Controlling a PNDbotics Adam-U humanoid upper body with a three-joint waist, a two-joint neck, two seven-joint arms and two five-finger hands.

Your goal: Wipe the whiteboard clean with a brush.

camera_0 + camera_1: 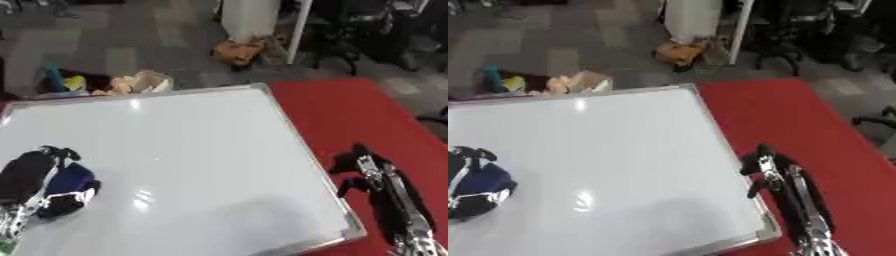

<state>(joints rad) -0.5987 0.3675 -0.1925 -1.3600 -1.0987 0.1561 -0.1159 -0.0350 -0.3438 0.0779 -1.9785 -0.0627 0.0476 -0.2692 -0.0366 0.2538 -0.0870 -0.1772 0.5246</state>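
While the left hand [35, 187] curls around the blue brush [72, 179] on the whiteboard [201, 150], wiping goes on; next, slide it across. The right hand [378, 172] hovers with straight fingers over the red desk [350, 115].

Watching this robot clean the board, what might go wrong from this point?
The left hand, curled round a dark blue eraser, works near the whiteboard's left edge; a stroke further left could slide off the board. The right hand hovers open over the red table beside the board's metal frame, so it may bump the frame if it shifts. Nothing visibly pins the board, so wiping might push it askew.
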